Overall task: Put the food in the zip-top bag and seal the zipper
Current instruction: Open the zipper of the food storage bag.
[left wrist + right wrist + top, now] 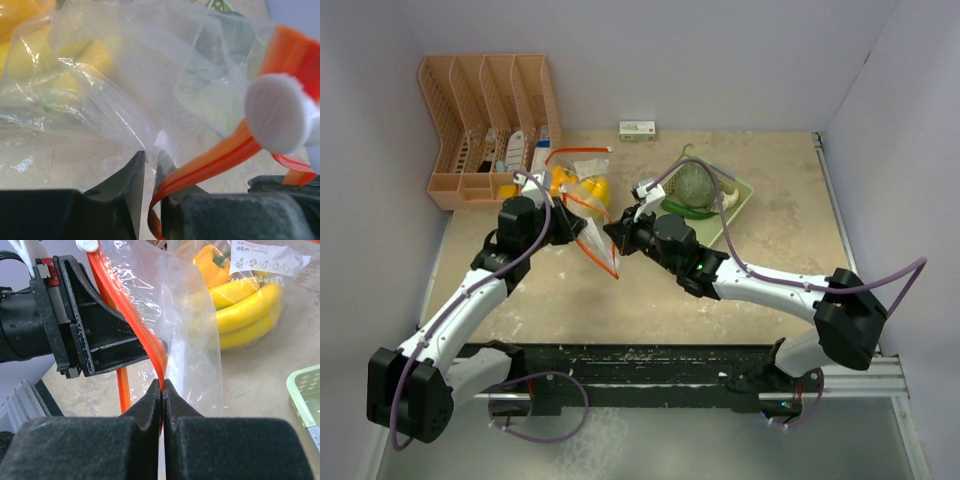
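The clear zip-top bag (pixel 588 168) with its orange zipper strip (pixel 605 258) hangs between both grippers. Behind it lie the yellow banana bunch (pixel 250 305) and an orange-yellow piece (pixel 210 265). My left gripper (pixel 151 159) has its jaws close together, with bag film and the orange strip between them, beside the white slider (pixel 275 112). My right gripper (pixel 162 382) is shut on the orange zipper edge. In the pale green basket (pixel 745 195) sit the netted melon (pixel 695 185), the dark green cucumber (pixel 688 209) and a small white piece (pixel 728 197).
An orange slotted organizer (pixel 485 120) stands at the back left against the wall. A small white box (pixel 637 130) lies at the back edge. Walls close the table on three sides, and the basket's corner (pixel 305 390) is near my right gripper.
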You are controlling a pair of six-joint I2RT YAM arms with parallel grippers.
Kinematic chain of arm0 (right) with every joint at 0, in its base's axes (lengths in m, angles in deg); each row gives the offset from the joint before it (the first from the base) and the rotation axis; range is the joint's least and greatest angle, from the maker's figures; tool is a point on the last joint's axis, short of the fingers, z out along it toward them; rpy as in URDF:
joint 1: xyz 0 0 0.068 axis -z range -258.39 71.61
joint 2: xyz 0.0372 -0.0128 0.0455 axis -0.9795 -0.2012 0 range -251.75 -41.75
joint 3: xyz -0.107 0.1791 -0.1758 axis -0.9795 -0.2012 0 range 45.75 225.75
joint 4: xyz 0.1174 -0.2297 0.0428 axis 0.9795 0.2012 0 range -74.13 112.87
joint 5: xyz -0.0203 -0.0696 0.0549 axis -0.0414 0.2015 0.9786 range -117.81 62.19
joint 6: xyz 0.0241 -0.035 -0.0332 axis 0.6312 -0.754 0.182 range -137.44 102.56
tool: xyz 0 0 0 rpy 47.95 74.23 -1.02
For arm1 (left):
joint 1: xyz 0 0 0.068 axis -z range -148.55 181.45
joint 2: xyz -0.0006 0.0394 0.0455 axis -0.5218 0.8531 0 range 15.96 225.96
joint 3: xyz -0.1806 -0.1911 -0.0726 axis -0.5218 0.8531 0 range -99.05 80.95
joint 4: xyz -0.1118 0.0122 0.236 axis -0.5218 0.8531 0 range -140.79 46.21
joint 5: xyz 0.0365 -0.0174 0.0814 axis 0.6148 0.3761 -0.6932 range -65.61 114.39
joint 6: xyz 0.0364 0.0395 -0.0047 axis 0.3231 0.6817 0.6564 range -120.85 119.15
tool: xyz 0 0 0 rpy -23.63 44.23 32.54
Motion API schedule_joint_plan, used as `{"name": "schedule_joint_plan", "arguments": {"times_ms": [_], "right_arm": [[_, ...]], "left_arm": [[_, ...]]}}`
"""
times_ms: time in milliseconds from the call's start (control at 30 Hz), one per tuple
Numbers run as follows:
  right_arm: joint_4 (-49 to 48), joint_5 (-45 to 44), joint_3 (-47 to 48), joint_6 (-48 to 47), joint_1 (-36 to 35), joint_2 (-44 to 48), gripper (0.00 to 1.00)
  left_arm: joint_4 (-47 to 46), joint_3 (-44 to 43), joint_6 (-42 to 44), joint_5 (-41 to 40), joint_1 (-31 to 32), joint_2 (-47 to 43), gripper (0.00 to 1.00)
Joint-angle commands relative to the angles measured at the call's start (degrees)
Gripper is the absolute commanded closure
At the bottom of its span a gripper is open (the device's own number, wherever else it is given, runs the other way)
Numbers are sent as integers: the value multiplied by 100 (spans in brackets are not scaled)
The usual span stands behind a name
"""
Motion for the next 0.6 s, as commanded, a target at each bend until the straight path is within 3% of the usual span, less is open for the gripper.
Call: {"name": "schedule_joint_plan", "arguments": {"times_ms": [0, 100, 233, 400, 567], "right_arm": [[-215, -92, 84, -84, -30, 150, 100], [-128, -367, 37, -85, -35, 205, 100], [295, -851, -83, 129, -29, 358, 100], [1084, -2105, -143, 409, 1, 445, 100], [1561, -2331, -275, 786, 290, 425, 100]], "left_arm": [[-273, 76, -32, -69, 15, -149, 86], [-13, -46, 9, -69, 14, -132, 100], [1150, -573, 458, -315, 21, -105, 100], [2826, -1316, 965, -749, 14, -149, 100], [3411, -1481, 1245, -755, 16, -457, 100]]}}
